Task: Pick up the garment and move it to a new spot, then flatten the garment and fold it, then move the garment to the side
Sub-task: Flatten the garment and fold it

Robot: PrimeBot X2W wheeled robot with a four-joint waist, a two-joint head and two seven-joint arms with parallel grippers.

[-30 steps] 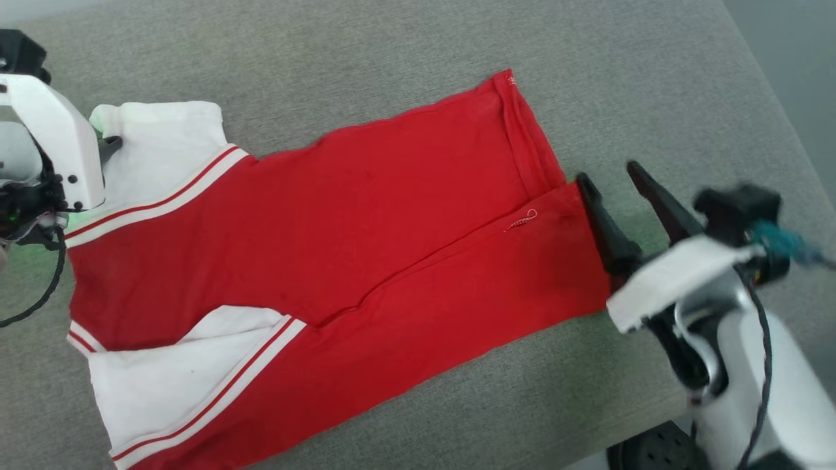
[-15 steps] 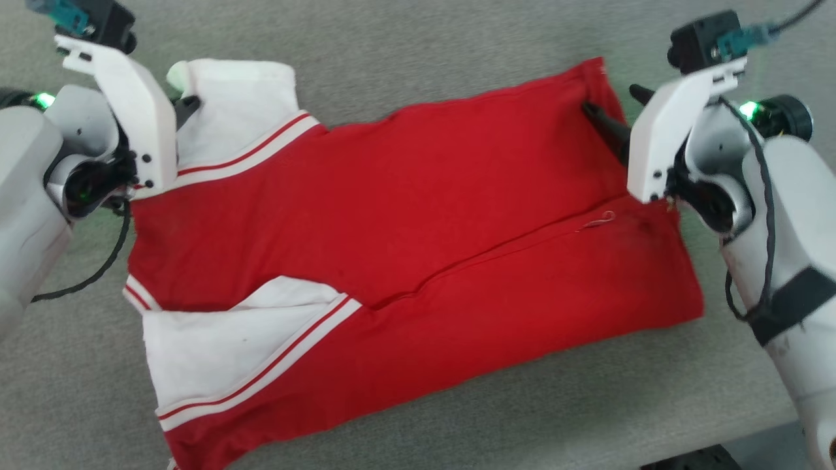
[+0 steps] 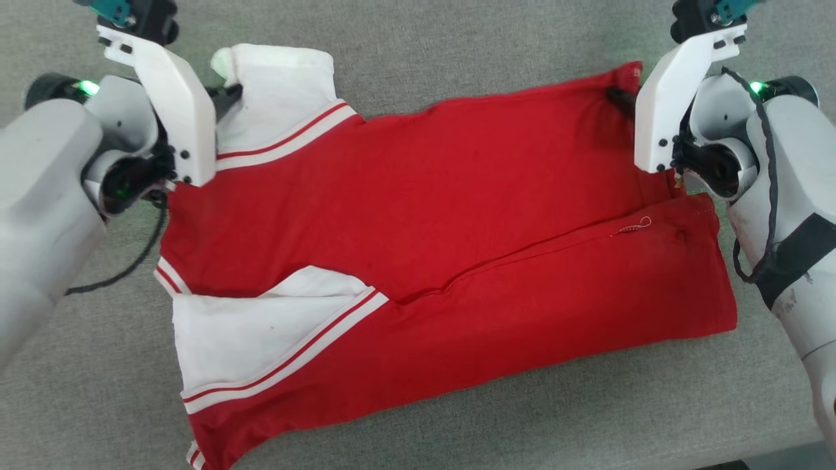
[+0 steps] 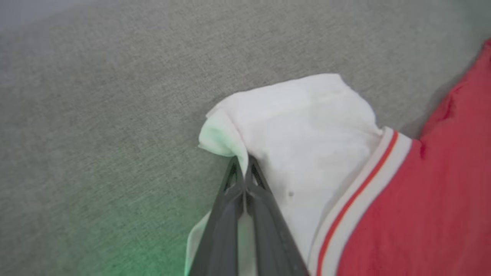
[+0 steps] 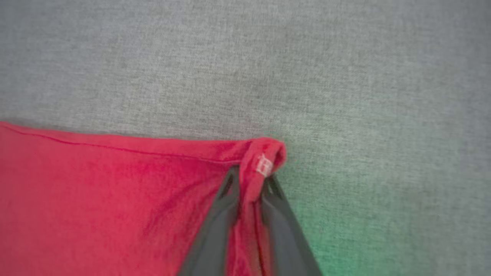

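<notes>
Pinching the garment (image 3: 418, 215) by its white sleeve, left gripper (image 4: 243, 168) jaws clenched, right gripper (image 5: 251, 184) jaws clamped on red hem

**newbie_q:** Any open room around the flat red jersey shirt with white striped-trim sleeves (image 3: 424, 196)?

**tabletop_tom:** Yeah, grey woven fabric surface (image 3: 470, 46) is open past its far and near edges. Pale left arm (image 3: 39, 196) and right arm (image 3: 793, 196) block both ends.

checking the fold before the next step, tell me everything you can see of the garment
The garment is a soft-looking red shirt with white sleeves and red-white striped trim. It lies slightly creased on the grey cloth surface, its near side folded over onto the middle. The left gripper pinches the far white sleeve; the right gripper pinches the far hem corner.
</notes>
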